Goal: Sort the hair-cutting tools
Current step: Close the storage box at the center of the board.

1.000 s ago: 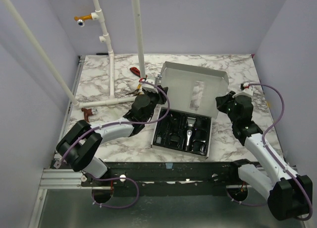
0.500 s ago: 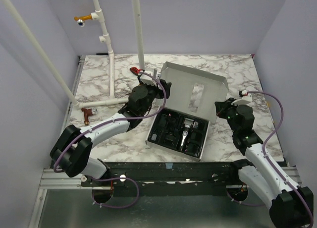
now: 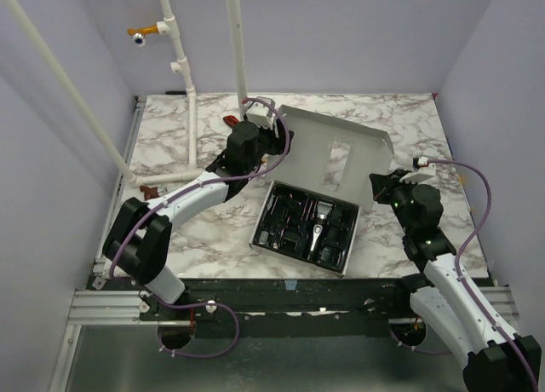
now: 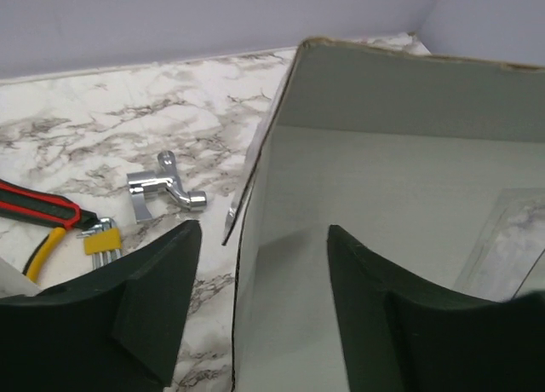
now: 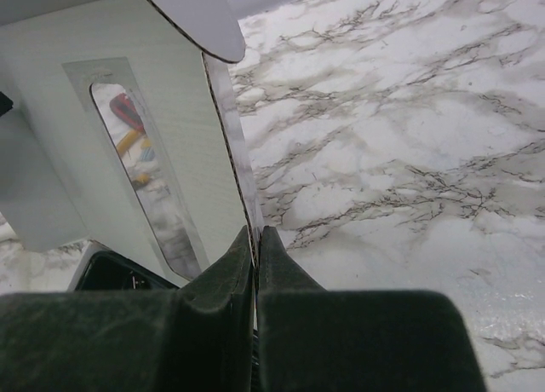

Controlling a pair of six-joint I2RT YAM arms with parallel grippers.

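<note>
Black plastic hair-cutting tools [image 3: 294,226] are lying, neatly sorted, in the white cardboard box [image 3: 294,256]. The spread left claw [image 4: 260,239] is straddling its lid [image 3: 332,149], the right claw [image 5: 256,234] pinching it.

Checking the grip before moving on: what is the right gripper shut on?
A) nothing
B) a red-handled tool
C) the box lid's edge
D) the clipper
C: in the right wrist view the right gripper pinches the thin side edge of the lid.
</note>
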